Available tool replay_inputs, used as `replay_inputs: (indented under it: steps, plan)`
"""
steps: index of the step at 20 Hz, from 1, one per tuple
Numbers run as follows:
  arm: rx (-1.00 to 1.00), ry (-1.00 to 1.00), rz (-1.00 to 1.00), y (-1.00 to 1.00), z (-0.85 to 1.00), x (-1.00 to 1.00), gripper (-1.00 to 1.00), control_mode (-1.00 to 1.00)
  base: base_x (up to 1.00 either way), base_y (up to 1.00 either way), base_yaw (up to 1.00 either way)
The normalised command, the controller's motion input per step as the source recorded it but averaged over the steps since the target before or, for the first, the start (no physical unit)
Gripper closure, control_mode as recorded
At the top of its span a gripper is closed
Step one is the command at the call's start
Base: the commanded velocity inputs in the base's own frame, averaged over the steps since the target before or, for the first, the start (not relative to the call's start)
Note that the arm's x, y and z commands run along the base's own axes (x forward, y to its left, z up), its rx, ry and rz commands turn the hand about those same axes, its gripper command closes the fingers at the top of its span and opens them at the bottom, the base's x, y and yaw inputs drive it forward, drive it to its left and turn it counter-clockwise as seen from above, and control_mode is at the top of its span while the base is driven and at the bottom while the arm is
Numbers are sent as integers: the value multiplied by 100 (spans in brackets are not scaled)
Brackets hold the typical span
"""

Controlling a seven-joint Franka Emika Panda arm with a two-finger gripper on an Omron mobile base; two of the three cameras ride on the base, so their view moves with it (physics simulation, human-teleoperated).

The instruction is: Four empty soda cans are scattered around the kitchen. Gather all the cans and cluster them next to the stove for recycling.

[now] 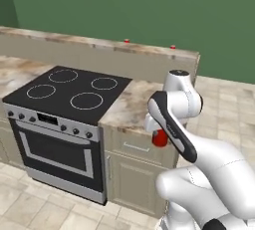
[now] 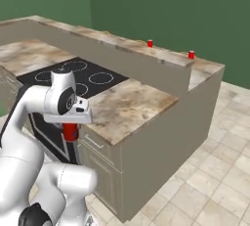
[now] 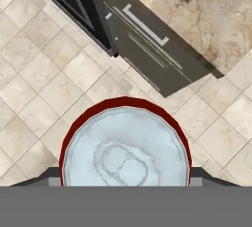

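Note:
My gripper (image 2: 70, 130) is shut on a red soda can (image 2: 70, 133), which hangs upright under the hand. The held can (image 1: 159, 138) is in the air in front of the counter edge, just right of the stove (image 1: 69, 92). In the hand view the can's silver top (image 3: 125, 150) sits between the finger tips, above the tiled floor and a cabinet front. Two more red soda cans (image 1: 126, 40) (image 1: 173, 47) stand on the lower counter behind the raised ledge, also seen from the right as the nearer can (image 2: 150, 43) and the end can (image 2: 191, 54).
A tan marbled counter (image 2: 127, 105) lies on either side of the stove, in front of the raised ledge (image 2: 117, 44). Beige cabinet doors and a drawer (image 1: 137, 147) are below it. Tiled floor (image 2: 205, 181) spreads to the right of the counter's end.

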Motion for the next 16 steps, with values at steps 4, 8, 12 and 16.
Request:
replay_inputs:
  steps: [4, 8, 12, 16]
  plan:
    - [0, 0, 0, 0, 0, 0, 100, 100, 6, 63, -19]
    - [0, 0, 0, 0, 0, 0, 100, 100, 11, 59, -27]
    - [0, 0, 0, 0, 0, 0, 100, 100, 9, 58, -28]
    - [0, 0, 0, 0, 0, 0, 100, 100, 8, 59, -27]
